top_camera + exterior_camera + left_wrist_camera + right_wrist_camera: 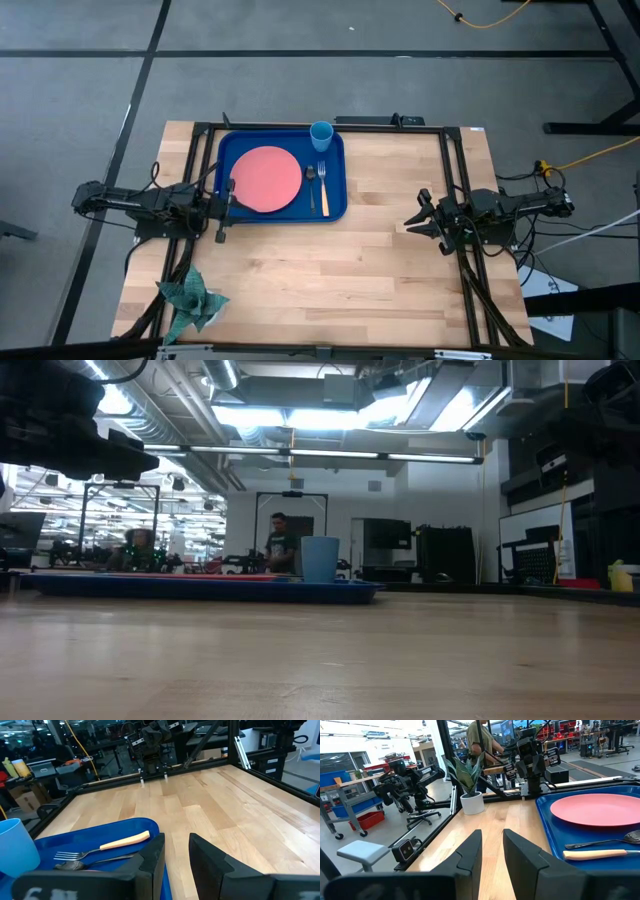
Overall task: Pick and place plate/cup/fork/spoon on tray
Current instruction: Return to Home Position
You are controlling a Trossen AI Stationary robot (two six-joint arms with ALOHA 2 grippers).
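The dark-blue tray [228, 150] lies at the table's far middle. On it rest the salmon-pink plate [267, 179], the light-blue cup [321, 135] upright at its far right corner, the dark spoon [311, 180] and the tan-handled fork [323, 190] side by side right of the plate. My left gripper [228, 203] hangs over the tray's left rim, open with a narrow gap and empty; its wrist view shows the fork [125, 841], the spoon [90, 862] and the cup [15, 845]. My right gripper [413, 218] is right of the tray, open and empty.
A green leafy plant in a white pot [190, 300] stands at the near left corner. Dark frame rails [455, 180] run along the table's sides and far edge. Bare wood [330, 270] spreads over the middle and near part. A person [280, 545] stands in the room beyond.
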